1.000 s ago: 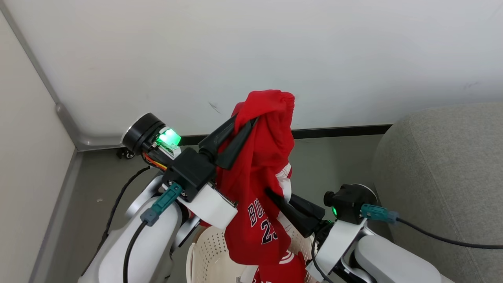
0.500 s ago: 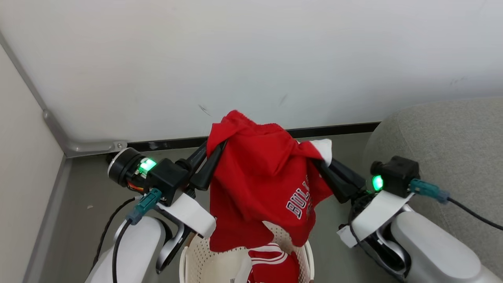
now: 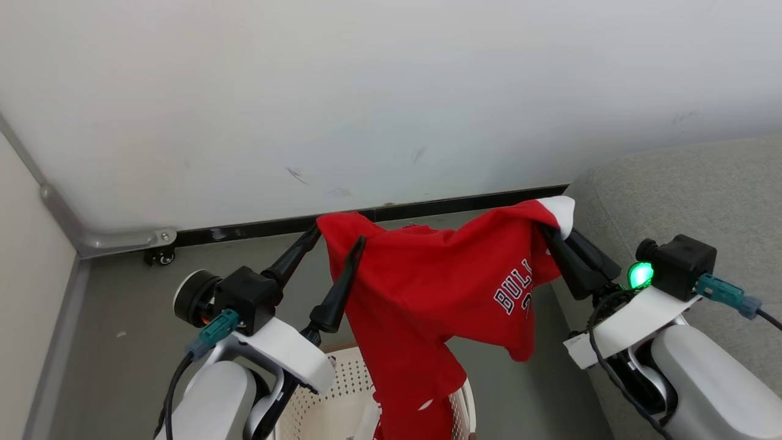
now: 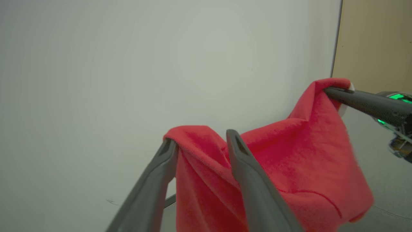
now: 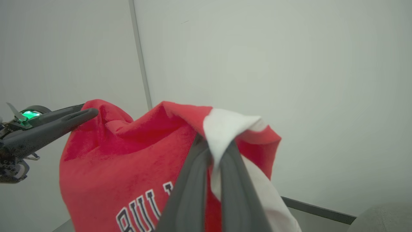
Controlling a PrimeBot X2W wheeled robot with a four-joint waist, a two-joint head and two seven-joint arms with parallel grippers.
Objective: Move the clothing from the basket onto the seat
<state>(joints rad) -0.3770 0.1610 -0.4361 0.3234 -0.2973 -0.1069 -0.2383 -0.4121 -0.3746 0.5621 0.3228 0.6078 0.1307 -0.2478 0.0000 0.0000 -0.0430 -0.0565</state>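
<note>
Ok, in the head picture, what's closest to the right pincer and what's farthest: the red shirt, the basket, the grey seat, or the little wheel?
1. red shirt: pinched in the right pincer.
2. grey seat: just beside it, on the right.
3. basket: lower down, to the left.
4. little wheel: far left, by the wall.

My forearms (image 3: 214,397) glossy white, rounded; black boxy wrist blocks (image 3: 247,296) on white angled brackets (image 3: 287,360); teal connectors (image 3: 215,328) feeding black cables (image 3: 175,385); green lamp (image 3: 639,275) lit on my right wrist; fingers (image 3: 287,263) long, dark, tapered
</note>
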